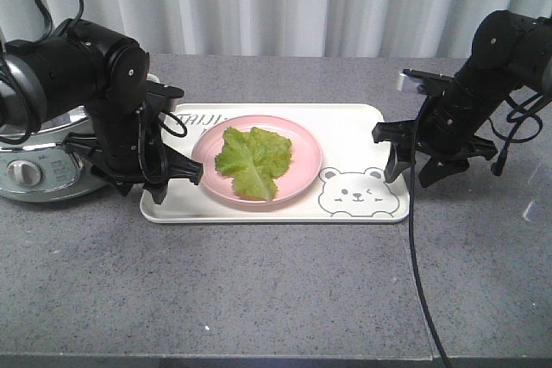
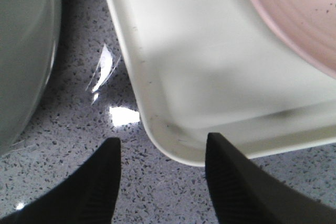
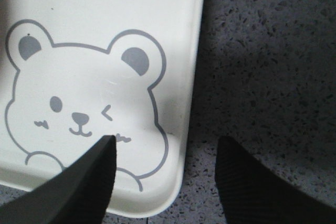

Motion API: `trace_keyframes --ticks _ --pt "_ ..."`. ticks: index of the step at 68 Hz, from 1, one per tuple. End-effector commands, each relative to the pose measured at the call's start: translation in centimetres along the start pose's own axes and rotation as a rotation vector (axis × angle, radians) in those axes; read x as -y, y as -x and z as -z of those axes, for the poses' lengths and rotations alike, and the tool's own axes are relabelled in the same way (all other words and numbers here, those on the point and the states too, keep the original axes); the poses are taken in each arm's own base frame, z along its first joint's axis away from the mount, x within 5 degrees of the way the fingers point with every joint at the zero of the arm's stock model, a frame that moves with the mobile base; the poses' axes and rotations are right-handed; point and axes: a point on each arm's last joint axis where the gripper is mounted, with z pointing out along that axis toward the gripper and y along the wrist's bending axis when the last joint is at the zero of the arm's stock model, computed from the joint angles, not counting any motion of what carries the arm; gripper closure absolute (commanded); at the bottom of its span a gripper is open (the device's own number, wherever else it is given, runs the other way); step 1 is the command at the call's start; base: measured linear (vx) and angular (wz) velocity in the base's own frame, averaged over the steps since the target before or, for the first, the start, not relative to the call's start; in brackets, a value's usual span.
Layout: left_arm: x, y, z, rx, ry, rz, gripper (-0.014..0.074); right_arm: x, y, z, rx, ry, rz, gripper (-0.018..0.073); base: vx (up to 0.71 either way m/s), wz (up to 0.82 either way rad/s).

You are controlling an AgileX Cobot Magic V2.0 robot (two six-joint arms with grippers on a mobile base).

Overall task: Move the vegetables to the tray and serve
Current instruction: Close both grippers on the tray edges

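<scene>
The lettuce leaf [image 1: 254, 159] lies on a round pink plate [image 1: 297, 174], which sits left of centre on the cream tray [image 1: 345, 127] on the grey speckled worktop [image 1: 259, 299]. A grey winking bear face [image 1: 354, 191] is drawn in the tray's lower right corner. The lettering [image 1: 200, 116] at its upper left is too small to read.

The left gripper [image 2: 163, 150] has its fingers spread, holding nothing, around the tray's lower left corner. The right gripper [image 3: 167, 148] is likewise spread across the tray's right rim. A silver appliance [image 1: 34, 170] stands at the far left.

Plate [image 1: 304, 161] with lettuce leaf [image 1: 254, 159] on tray [image 1: 354, 131] between left pincer [image 2: 161, 145] and right pincer [image 3: 165, 142]; cooker [image 1: 34, 174], perhaps, beyond the left
</scene>
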Motion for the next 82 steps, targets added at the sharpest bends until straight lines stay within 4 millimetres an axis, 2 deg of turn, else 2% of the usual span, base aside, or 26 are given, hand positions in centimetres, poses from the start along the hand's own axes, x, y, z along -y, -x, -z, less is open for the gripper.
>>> trace_keyframes --ticks 1,26,46,72,82 --pt "-0.3 0.1 2.6 0.091 -0.010 0.005 0.0231 -0.7 0.1 2.8 0.093 0.015 0.017 0.0141 0.00 0.00" --pt "-0.2 0.3 2.3 0.094 -0.011 0.004 0.0231 -0.6 0.2 2.3 0.078 0.012 0.015 0.0141 0.00 0.00" --pt "0.1 0.6 0.5 0.049 -0.001 -0.003 0.0231 -0.1 0.5 0.4 0.024 0.010 0.004 0.0141 0.00 0.00" --pt "0.4 0.9 -2.4 -0.031 0.023 -0.015 0.0231 -0.1 0.7 0.4 0.046 0.009 0.003 0.0144 0.00 0.00" --pt "0.4 0.9 -2.7 -0.040 0.025 -0.018 0.0249 -0.2 0.7 0.3 0.050 0.015 0.001 0.0191 0.00 0.00"
